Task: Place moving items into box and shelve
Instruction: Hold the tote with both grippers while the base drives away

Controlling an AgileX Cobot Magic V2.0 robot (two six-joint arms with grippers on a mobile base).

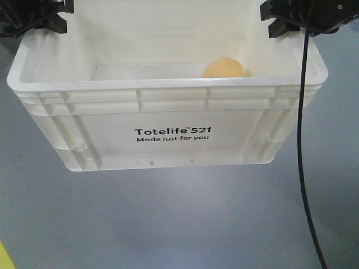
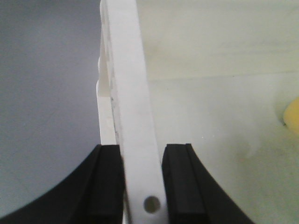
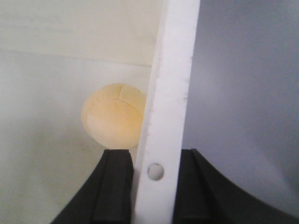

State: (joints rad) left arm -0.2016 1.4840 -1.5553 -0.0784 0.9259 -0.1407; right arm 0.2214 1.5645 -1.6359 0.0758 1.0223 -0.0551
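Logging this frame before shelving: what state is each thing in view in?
Large off-white plastic crate: upright, open-topped, gripped at both side walls.
Yellow-orange soft ball: lying inside the crate, near its right wall.
Left hand: shut on the crate's left wall.
Right hand: shut on the crate's right wall.
Black cable: hanging across the crate's right end.
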